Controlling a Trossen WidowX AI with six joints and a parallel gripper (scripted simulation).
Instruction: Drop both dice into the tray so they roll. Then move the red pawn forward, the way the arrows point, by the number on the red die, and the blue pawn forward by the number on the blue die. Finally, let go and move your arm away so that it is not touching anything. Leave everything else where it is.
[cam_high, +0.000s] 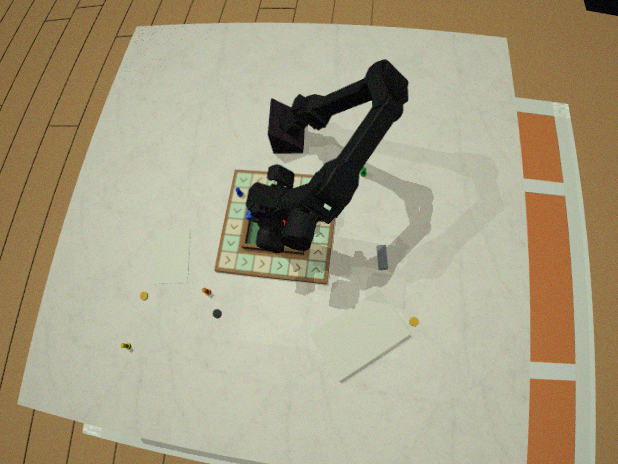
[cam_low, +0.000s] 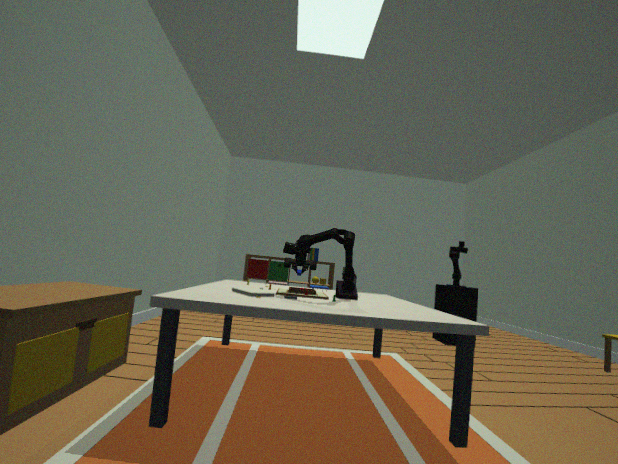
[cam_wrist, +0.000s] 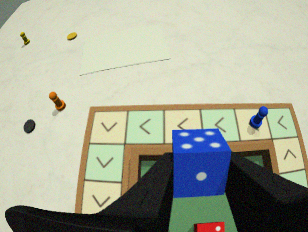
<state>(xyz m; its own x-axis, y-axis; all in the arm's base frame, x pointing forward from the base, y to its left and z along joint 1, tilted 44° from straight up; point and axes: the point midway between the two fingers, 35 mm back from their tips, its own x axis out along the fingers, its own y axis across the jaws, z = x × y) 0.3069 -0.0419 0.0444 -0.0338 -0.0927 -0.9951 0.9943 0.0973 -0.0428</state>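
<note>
My gripper is shut on the blue die and holds it in the air over the tray side of the board. Its face towards the wrist camera shows one pip, the adjoining face five. The red die lies in the tray, mostly hidden by the arm or cut off by the frame. The blue pawn stands on a cream square of the arrow board. The red pawn is hidden.
An orange pawn, a dark disc, a yellow pawn and yellow discs lie off the board. A green pawn and a grey block are beside it.
</note>
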